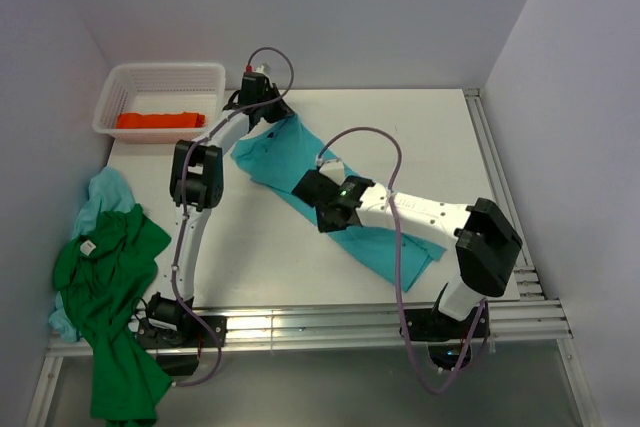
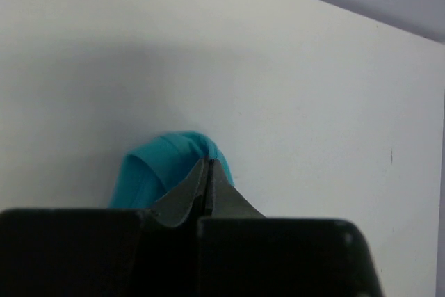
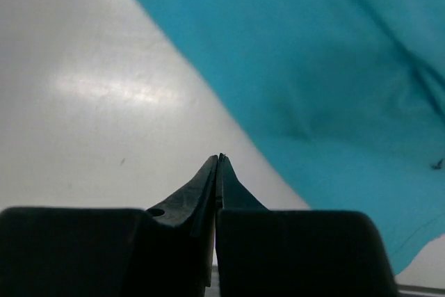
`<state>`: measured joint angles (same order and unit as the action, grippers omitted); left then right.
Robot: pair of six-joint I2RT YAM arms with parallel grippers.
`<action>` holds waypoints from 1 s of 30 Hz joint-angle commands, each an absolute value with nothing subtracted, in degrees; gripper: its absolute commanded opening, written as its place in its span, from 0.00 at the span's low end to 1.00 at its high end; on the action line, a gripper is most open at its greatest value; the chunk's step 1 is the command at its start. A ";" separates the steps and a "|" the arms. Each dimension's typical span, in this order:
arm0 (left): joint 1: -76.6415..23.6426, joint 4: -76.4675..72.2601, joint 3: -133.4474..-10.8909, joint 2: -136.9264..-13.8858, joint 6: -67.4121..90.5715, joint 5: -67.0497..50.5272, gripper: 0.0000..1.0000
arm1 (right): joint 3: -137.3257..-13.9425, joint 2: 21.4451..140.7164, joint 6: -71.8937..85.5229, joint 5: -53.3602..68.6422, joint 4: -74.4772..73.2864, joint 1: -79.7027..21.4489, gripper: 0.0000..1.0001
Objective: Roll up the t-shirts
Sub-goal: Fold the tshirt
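Note:
A turquoise t-shirt point(image 1: 385, 237), folded into a long strip, lies diagonally across the table. My left gripper point(image 1: 262, 107) is at its far end, and in the left wrist view it point(image 2: 207, 163) is shut on a raised fold of that t-shirt point(image 2: 163, 165). My right gripper point(image 1: 305, 187) hovers over the strip's middle. In the right wrist view it point(image 3: 220, 158) is shut with nothing in it, its tips over bare table beside the cloth's edge point(image 3: 313, 67). A bright green t-shirt point(image 1: 105, 282) lies crumpled at the left over another turquoise t-shirt point(image 1: 105, 192). An orange-red t-shirt point(image 1: 160, 119) lies in the basket.
The white mesh basket point(image 1: 110, 97) stands at the table's back left corner. The green t-shirt hangs over the near left edge. Metal rails point(image 1: 500, 177) run along the right and near sides. Grey walls close in the back and both sides.

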<state>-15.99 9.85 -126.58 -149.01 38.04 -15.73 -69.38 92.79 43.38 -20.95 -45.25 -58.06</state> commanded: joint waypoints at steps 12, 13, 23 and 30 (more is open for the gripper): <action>-11.95 -5.62 -130.87 -152.14 45.00 -17.22 0.00 | -58.72 92.02 37.79 -23.29 -42.45 -47.11 0.04; -11.95 -5.80 -130.87 -152.23 45.26 -17.40 0.00 | -58.19 92.20 37.97 -23.03 -42.19 -47.11 0.04; -11.95 -7.82 -130.17 -152.23 45.88 -17.75 0.00 | -56.96 96.86 43.07 -29.79 -44.92 -47.02 0.00; -12.13 -7.65 -129.29 -151.44 44.83 -17.32 0.00 | -55.81 99.14 41.40 -26.55 -43.60 -47.28 0.00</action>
<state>-11.92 -4.10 -128.27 -151.79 44.91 -16.88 -56.64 97.82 41.04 -26.02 -43.77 -46.89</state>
